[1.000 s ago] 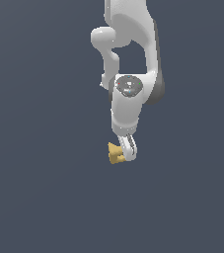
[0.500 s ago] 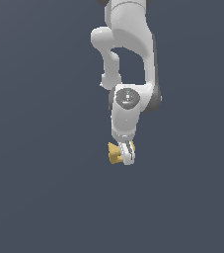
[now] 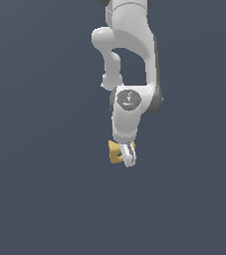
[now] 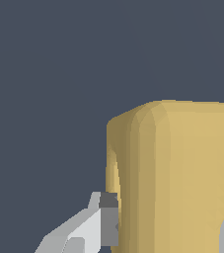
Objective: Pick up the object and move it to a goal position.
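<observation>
The object (image 3: 115, 152) is a small mustard-yellow blocky piece with a notched edge. It sits between the fingers of my white gripper (image 3: 128, 158), which points down and is shut on it. In the wrist view the object (image 4: 182, 173) fills much of the frame, with one finger (image 4: 101, 222) pressed against one of its sides and the other finger just showing at the opposite side. No goal marker is in view.
A plain dark grey-blue background surrounds the arm (image 3: 129, 50) in both views. No other objects, edges or containers show.
The wrist has lowered slightly and the hand now stands more upright over the object. The object has barely shifted and is now held between the fingers.
</observation>
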`<state>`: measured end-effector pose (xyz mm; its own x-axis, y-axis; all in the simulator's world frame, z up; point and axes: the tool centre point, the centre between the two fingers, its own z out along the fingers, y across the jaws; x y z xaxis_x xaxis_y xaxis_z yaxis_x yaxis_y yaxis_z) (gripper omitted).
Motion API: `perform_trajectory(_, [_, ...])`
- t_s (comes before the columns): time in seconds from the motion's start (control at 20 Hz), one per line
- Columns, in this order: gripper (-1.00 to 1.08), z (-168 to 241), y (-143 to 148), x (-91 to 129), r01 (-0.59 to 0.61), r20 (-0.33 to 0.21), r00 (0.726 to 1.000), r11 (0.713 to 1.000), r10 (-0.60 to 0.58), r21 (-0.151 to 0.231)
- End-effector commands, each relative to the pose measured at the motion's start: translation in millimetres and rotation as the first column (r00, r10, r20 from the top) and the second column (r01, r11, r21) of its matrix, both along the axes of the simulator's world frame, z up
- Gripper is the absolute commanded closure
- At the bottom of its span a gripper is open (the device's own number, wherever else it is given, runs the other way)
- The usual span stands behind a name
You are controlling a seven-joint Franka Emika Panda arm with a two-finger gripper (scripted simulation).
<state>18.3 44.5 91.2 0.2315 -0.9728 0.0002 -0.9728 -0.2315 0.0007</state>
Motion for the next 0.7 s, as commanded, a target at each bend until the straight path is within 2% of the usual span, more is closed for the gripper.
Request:
perform_trajectory(0.0, [1.08, 0.3, 0.0, 0.2, 0.000, 0.001, 1.000, 1.000, 0.000, 0.000])
perform_trajectory(0.3, [1.08, 8.3, 0.2, 1.3, 0.000, 0.001, 1.000, 1.000, 0.000, 0.000])
perform_trajectory(0.65, [1.08, 45.1, 1.2, 7.7, 0.000, 0.001, 1.000, 1.000, 0.000, 0.000])
